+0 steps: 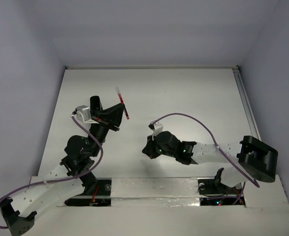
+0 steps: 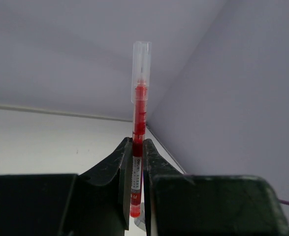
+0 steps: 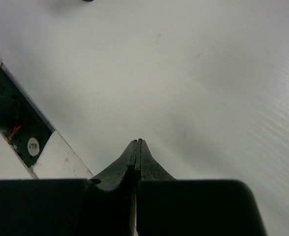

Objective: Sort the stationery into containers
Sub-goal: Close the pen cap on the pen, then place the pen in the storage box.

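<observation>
We see the red pen clamped between the left fingers. They are closed tight on its barrel, with only the pen's own width left between them. In the left wrist view the pen stands upright in the grip. Its lower red end shows low in the gap between the fingers, and the rest of the barrel rises past the fingertips, ending in a clear cap well beyond them. Behind the cap we see the grey wall, with the white worktop lower down, so the pen looks lifted off the surface.

From the top camera the pen lies across the line of the fingers, in the left half of the scene and towards the far side. Its pale cap end points far and its red end points near and slightly right, and the grip sits closer to the red end.

The right fingers are pressed fully together with nothing between them. They hang over the worktop near the middle of the scene, to the right of the pen and nearer than it, well apart from it.
</observation>
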You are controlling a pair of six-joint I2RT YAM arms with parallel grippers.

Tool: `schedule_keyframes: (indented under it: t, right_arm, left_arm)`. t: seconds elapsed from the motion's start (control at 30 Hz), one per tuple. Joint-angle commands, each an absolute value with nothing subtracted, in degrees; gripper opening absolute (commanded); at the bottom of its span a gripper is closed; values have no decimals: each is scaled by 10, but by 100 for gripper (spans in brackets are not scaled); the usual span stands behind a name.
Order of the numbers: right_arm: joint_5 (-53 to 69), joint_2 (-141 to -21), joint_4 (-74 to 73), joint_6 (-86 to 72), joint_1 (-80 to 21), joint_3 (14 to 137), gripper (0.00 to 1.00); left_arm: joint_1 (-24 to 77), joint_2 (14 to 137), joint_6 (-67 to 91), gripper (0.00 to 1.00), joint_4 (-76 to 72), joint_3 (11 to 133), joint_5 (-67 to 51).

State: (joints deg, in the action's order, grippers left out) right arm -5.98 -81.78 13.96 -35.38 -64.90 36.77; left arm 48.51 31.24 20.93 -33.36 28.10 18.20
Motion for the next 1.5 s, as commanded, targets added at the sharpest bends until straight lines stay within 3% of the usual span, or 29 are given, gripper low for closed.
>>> schedule_keyframes:
  t: [0.0, 0.3, 0.43, 0.47, 0.57, 0.77, 0.87, 1.13, 1.47]
  right_arm:
    - [-61, -789, 156, -352, -647, 376, 0]
    - [-129, -667, 97, -313, -642, 377, 0]
    - [-150, -607, 60, -264, -622, 416, 26]
    - [-147, -589, 57, -254, -613, 423, 45]
    - [-115, -575, 46, -219, -596, 466, 65]
    - [30, -618, 61, -186, -545, 563, 81]
    - [95, -658, 76, -199, -521, 604, 85]
    - [163, -751, 100, -228, -515, 663, 84]
    - [149, -681, 132, -224, -510, 588, 85]
  left_arm:
    - [483, 327, 220, 0, -367, 278, 184]
    - [483, 309, 229, 0, -341, 254, 178]
    - [483, 301, 250, 0, -335, 225, 160]
    - [483, 294, 255, 0, -331, 220, 156]
    - [483, 278, 267, 0, -331, 196, 133]
    - [483, 266, 279, 0, -337, 166, 70]
    - [483, 262, 295, 0, -349, 151, 39]
    - [483, 258, 307, 0, -357, 134, 31]
    - [483, 227, 263, 0, -238, 192, 242]
